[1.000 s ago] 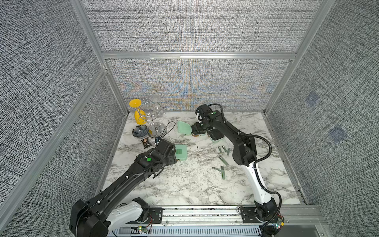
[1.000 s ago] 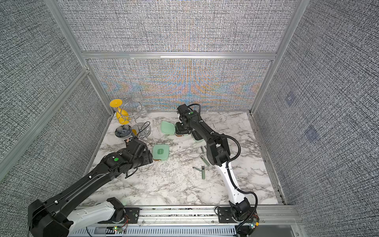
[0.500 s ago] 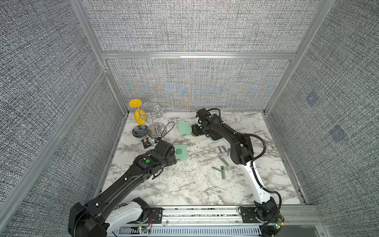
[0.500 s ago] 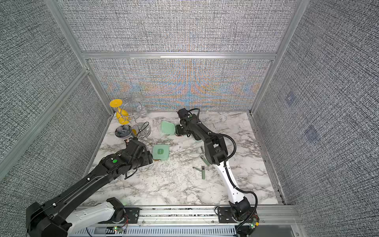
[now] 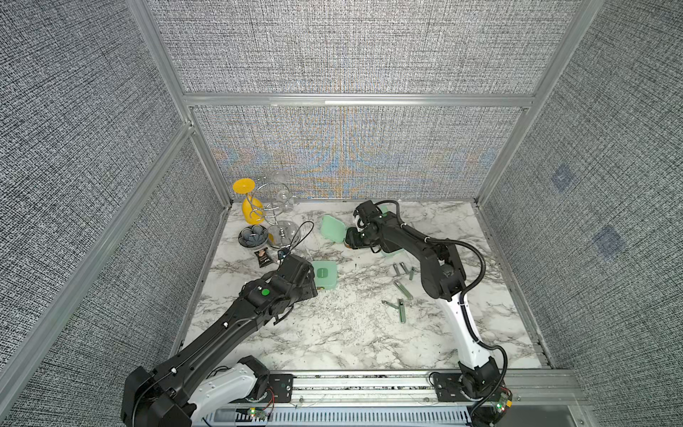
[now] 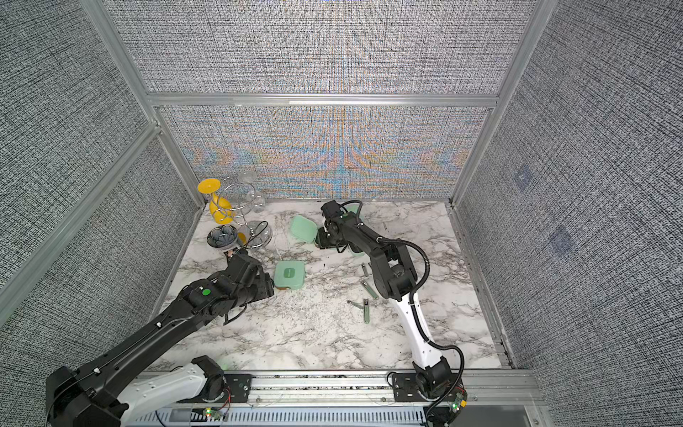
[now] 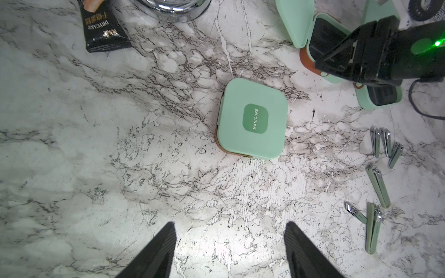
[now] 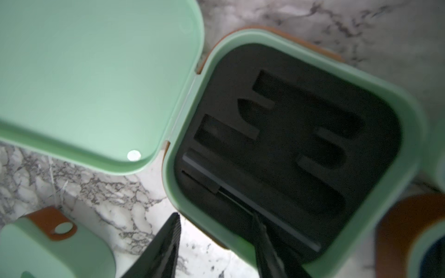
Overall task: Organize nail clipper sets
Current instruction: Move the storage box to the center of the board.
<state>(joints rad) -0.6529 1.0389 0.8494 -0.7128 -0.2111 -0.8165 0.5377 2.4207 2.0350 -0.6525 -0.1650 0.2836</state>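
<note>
Looking down in both top views, the closed case [image 5: 324, 275] [image 6: 289, 274] is seen flat on the marble table [image 5: 332, 340], label upward, left of centre. Further back, the open case [image 5: 332, 229] is found with its lid swung leftward, and the right gripper [image 5: 354, 239] is lowered onto its base. The loose clippers [image 5: 403, 289] are scattered to the right. The longest are laid roughly front to back, one of them slanted.

From the left wrist, the left gripper [image 7: 229, 226] is shown with its fingers spread wide and nothing between them. The closed case is seen ahead of them, apart. A second open case [image 7: 380, 96] is glimpsed behind the right gripper, black inside; its contents cannot be made out. A snack packet [image 7: 103, 26] is seen beyond.

From the right wrist, the open case's black foam [image 8: 289, 144] is seen cut with parallel slots, set square to the hinge edge. A slim grey strip [image 8: 216, 179] is lodged along the outermost slot, and the other slots show only foam. The right gripper's fingers [image 8: 168, 240] are held apart astride the base's wall, one outside and one on the foam, with foam showing between wall and inner finger.
</note>
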